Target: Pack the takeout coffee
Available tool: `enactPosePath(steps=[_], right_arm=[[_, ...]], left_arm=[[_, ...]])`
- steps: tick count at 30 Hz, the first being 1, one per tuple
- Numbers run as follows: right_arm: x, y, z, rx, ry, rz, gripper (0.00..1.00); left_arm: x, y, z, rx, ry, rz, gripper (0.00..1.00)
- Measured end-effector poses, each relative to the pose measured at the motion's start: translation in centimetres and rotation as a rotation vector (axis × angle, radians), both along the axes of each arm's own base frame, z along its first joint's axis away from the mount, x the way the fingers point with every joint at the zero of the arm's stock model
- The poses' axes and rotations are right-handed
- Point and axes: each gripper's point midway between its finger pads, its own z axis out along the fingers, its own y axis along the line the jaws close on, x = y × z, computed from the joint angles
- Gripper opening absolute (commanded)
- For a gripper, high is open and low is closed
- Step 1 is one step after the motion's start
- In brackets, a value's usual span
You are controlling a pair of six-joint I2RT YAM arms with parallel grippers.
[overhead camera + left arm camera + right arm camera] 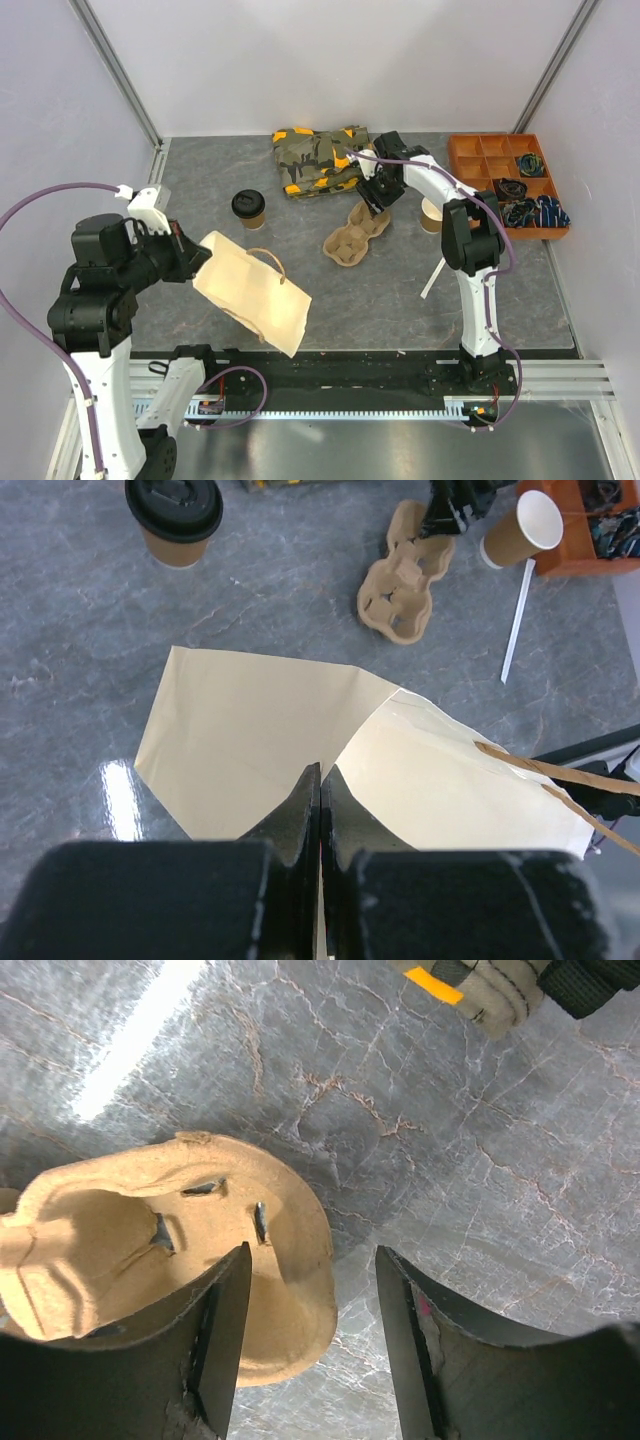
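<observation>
On the grey stone table (400, 290), the takeout coffee (248, 208) stands upright, left of the cup carrier (357, 237). My right gripper (312, 1258) hangs at the carrier's far end, jaws apart, seemingly astride its rim. My left gripper (320, 780), nearer the coffee, clamps the paper bag (260, 730).

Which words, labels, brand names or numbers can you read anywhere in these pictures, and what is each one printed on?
No readable text in any view.
Paper bag: plain, no print.
Lidded coffee cup: raised shapes on the black lid, too small to read.
Open cup: plain, no print visible.
Cup carrier: no print.
Camouflage cloth: orange patches, no letters visible.
</observation>
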Motion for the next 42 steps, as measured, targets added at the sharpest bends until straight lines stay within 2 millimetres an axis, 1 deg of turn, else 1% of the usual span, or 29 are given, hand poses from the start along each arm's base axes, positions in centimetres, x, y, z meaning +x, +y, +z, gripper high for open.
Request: enactPosePath(steps=[7, 10, 11, 13, 14, 15, 16, 19, 21, 22, 23, 24, 25, 26, 28, 29, 31, 34, 37, 42], right_arm=[[-0.5, 0.0, 0.5, 0.025, 0.030, -0.008, 0.57], [-0.4, -0.3, 1.0, 0.036, 0.038, -0.025, 0.50], [-0.2, -0.4, 1.2, 0.042, 0.038, -0.031, 0.41], [0.2, -0.6, 1.6, 0.053, 0.035, -0.043, 0.33], [0.3, -0.6, 1.8, 0.065, 0.041, -0.054, 0.25], [0.3, -0.6, 1.9, 0.071, 0.043, -0.057, 0.19], [0.3, -0.6, 1.9, 0.081, 0.050, -0.064, 0.10], [-0.3, -0.6, 1.8, 0.098, 0.079, -0.085, 0.09], [-0.7, -0.5, 1.8, 0.111, 0.093, -0.094, 0.03], [-0.9, -0.4, 1.8, 0.117, 0.095, -0.097, 0.01], [-1.2, -0.4, 1.8, 0.120, 0.102, -0.101, 0.01], [-1.4, -0.4, 1.8, 0.121, 0.107, -0.106, 0.05], [-1.6, -0.4, 1.8, 0.123, 0.113, -0.114, 0.11], [-1.7, -0.4, 1.8, 0.125, 0.117, -0.122, 0.30], [-1.9, -0.4, 1.8, 0.128, 0.125, -0.140, 0.39], [-1.9, -0.4, 1.7, 0.128, 0.128, -0.144, 0.46], [-2.1, -0.4, 1.6, 0.128, 0.137, -0.155, 0.48], [-2.1, -0.4, 1.5, 0.131, 0.141, -0.163, 0.49], [-2.2, -0.3, 1.6, 0.139, 0.145, -0.161, 0.46], [-2.6, 0.6, 1.7, 0.195, 0.178, -0.157, 0.42]], left_arm=[[0.4, 0.8, -1.4, 0.020, 0.067, 0.042, 0.02], [0.9, 1.4, -1.8, 0.033, 0.090, 0.087, 0.02], [1.0, 1.7, -1.9, 0.037, 0.095, 0.107, 0.02], [1.2, 2.2, -2.0, 0.041, 0.099, 0.144, 0.02], [1.2, 2.5, -2.0, 0.045, 0.099, 0.165, 0.02], [1.2, 2.7, -2.0, 0.044, 0.099, 0.180, 0.02], [1.2, 3.0, -1.9, 0.047, 0.096, 0.203, 0.02], [1.3, 3.5, -1.8, 0.045, 0.093, 0.240, 0.02], [1.3, 3.6, -1.8, 0.040, 0.092, 0.251, 0.02], [1.4, 3.5, -1.8, 0.036, 0.087, 0.253, 0.02], [1.4, 3.5, -1.8, 0.033, 0.084, 0.254, 0.02], [1.4, 3.5, -1.9, 0.030, 0.086, 0.256, 0.02], [1.4, 3.5, -2.1, 0.027, 0.090, 0.257, 0.02], [1.5, 3.4, -2.3, 0.025, 0.093, 0.258, 0.02], [1.7, 3.4, -2.4, 0.017, 0.096, 0.257, 0.02], [1.7, 3.3, -2.5, 0.014, 0.097, 0.257, 0.02], [1.9, 3.3, -2.7, 0.006, 0.101, 0.261, 0.02], [2.0, 3.2, -3.1, -0.007, 0.106, 0.266, 0.02], [2.0, 3.0, -3.5, -0.021, 0.118, 0.270, 0.02], [1.9, 2.8, -4.0, -0.043, 0.137, 0.273, 0.02]])
